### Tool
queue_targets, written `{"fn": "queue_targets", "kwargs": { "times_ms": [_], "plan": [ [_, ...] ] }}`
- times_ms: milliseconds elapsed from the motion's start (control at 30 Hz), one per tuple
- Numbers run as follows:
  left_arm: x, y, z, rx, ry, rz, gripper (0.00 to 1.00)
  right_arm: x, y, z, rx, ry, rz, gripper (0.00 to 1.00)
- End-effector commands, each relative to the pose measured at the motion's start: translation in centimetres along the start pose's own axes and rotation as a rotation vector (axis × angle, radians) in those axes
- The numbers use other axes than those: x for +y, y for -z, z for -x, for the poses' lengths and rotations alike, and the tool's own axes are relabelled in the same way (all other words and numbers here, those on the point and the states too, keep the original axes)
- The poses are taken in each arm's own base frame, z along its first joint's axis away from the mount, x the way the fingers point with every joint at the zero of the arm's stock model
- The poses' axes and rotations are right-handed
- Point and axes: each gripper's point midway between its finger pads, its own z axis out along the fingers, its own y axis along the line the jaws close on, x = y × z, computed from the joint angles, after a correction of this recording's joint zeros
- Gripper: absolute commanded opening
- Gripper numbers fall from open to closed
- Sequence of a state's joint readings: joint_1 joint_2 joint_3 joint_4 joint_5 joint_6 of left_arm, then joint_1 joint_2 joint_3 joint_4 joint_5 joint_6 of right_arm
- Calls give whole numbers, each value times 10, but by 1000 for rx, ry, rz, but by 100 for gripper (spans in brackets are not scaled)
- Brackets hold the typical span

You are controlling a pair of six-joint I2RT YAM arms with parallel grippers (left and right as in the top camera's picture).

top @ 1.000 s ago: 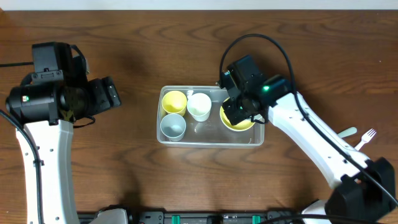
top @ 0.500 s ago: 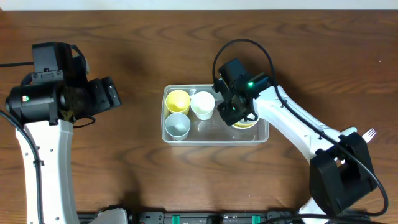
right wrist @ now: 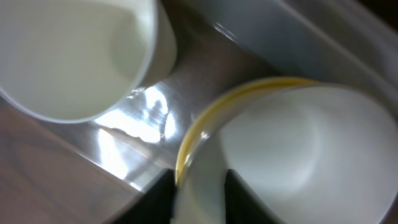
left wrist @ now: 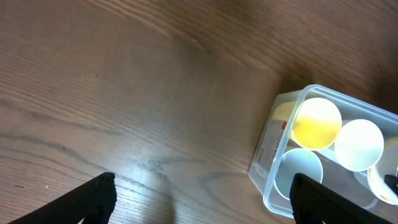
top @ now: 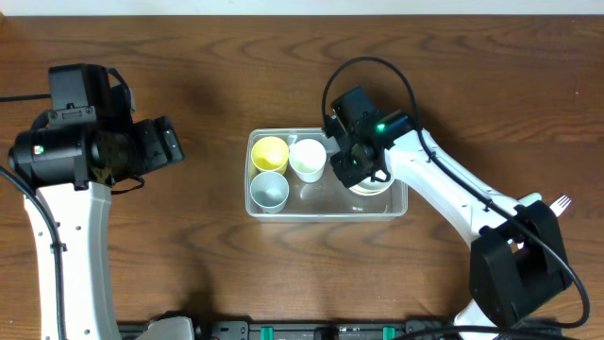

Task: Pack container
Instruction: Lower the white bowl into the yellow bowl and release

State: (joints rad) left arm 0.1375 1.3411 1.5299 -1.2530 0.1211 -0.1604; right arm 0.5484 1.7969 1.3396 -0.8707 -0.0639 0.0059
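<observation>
overhead: my left gripper (top: 168, 142) is hanging wide and empty near the table's (top: 283, 76) left edge; the container (top: 321, 213) is sitting mid-table, my right gripper (top: 355, 168) dipping into its right end | left wrist: three cups (left wrist: 316, 122) are standing in the container | right wrist: my narrow jaws are straddling the rim of the white bowl (right wrist: 298, 149) nested in the yellow bowl (right wrist: 193, 134); I cannot tell if they are pinching

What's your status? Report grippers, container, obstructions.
Left gripper open, off container. Right gripper astride nested bowls' rim inside container, grip unclear. Three cups packed. No obstruction seen.
</observation>
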Motion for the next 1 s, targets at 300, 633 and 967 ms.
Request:
{"fn": "queue_targets", "kwargs": {
  "times_ms": [300,633,967],
  "plan": [
    [2,-2,-1,9,15,6,89,-1,8,9,-21,7,-11,1],
    [2,-2,-1,9,14,6,89,-16,9,-2,25,5,-102,4],
    [2,-2,-1,9,15,6,89,-17,9,-2,25,5,-105,43]
  ]
}}
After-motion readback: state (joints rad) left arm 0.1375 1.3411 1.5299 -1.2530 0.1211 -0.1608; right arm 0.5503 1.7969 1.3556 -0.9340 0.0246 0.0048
